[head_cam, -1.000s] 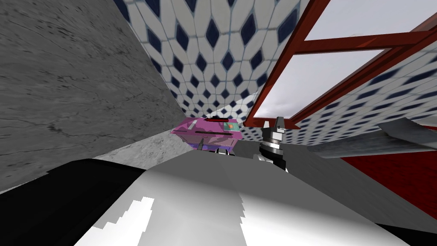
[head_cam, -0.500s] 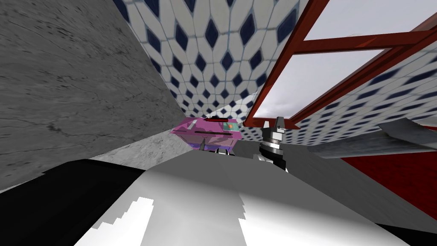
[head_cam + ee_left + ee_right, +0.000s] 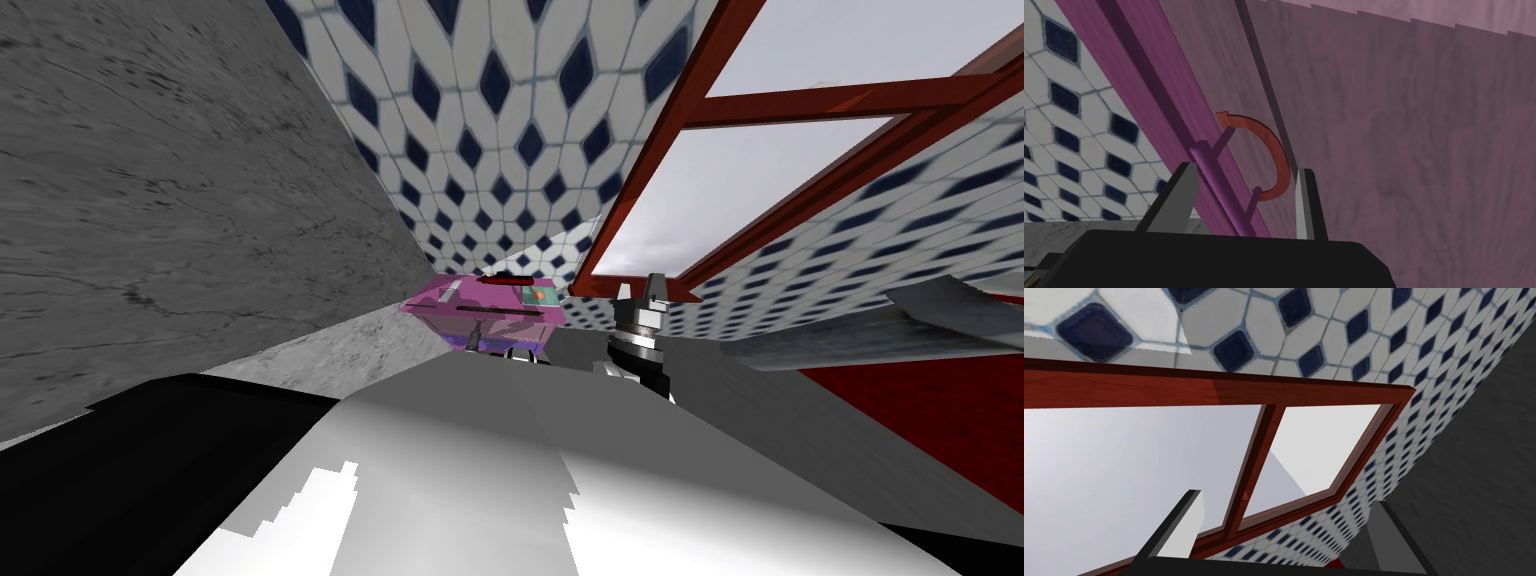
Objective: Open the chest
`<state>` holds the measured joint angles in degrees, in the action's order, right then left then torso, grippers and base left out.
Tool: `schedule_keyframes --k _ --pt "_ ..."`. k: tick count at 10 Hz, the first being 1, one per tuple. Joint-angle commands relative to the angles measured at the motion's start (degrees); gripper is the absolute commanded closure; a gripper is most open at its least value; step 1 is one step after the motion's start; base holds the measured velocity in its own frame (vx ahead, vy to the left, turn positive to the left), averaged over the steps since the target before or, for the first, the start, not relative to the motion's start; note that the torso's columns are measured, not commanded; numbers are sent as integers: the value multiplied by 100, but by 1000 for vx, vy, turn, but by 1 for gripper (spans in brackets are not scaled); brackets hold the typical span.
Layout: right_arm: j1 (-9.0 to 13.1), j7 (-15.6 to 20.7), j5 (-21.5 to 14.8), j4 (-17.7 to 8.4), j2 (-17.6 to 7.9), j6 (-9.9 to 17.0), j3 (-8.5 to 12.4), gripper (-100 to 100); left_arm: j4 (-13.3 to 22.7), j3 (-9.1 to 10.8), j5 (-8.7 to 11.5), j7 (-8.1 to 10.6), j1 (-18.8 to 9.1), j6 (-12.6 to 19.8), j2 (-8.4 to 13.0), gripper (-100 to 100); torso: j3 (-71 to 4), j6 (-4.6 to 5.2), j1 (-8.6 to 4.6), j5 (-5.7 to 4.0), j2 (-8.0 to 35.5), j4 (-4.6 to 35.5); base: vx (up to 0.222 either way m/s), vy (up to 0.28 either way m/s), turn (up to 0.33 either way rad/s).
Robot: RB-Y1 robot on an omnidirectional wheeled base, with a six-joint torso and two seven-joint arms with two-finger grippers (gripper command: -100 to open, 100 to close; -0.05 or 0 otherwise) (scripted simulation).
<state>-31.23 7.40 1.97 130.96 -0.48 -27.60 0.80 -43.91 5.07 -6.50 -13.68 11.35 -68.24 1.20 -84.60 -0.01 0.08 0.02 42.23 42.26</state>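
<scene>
The chest (image 3: 500, 300) is a purple box low against the blue-and-white tiled wall, straight ahead of me. My left gripper (image 3: 478, 335) is at its front. In the left wrist view the chest's purple front (image 3: 1399, 150) is very close. Its thin purple bar handle (image 3: 1210, 167) stands off on two posts and runs between the open fingers of my left gripper (image 3: 1246, 170), close to one finger (image 3: 1183, 192). A red curved arrow mark (image 3: 1277, 155) lies on the front by the handle. My right gripper (image 3: 652, 288) is raised to the chest's right, its fingers (image 3: 1186, 520) open on nothing.
A grey marbled wall (image 3: 180, 200) runs along my left and the tiled wall (image 3: 500, 120) stands behind the chest. A red-framed window (image 3: 760, 170) fills the upper right. A red surface (image 3: 930, 410) lies low on the right. A black area (image 3: 150, 450) is at the lower left.
My left gripper has edged slightly up toward the chest's front. The right arm and the chest have not moved.
</scene>
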Motion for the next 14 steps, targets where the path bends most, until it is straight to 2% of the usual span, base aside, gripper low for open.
schedule_keyframes --k 1,3,8,9,14 --pt "1 0 0 0 0 0 0 0 161 -21 -33 -62 207 -381 -71 100 -3 -2 21 22 -28 -33 23 26 -11" --pt "0 0 0 0 0 0 0 0 -62 -29 -27 -1 88 -144 -24 100 -14 1 20 19 -37 -28 -63 -4 11" --pt "3 0 0 0 1 1 -1 0 -311 -45 -29 116 -8 375 86 100 -1 -3 10 10 -8 -17 -176 -31 27" --pt "2 0 0 0 1 0 -1 0 -267 -46 -28 101 -38 269 71 100 -9 -4 11 9 -24 -18 -73 -13 6" --pt "3 0 0 0 1 0 -1 0 -369 -80 -53 151 9 319 100 100 3 -2 8 11 -3 -17 -158 -10 21"
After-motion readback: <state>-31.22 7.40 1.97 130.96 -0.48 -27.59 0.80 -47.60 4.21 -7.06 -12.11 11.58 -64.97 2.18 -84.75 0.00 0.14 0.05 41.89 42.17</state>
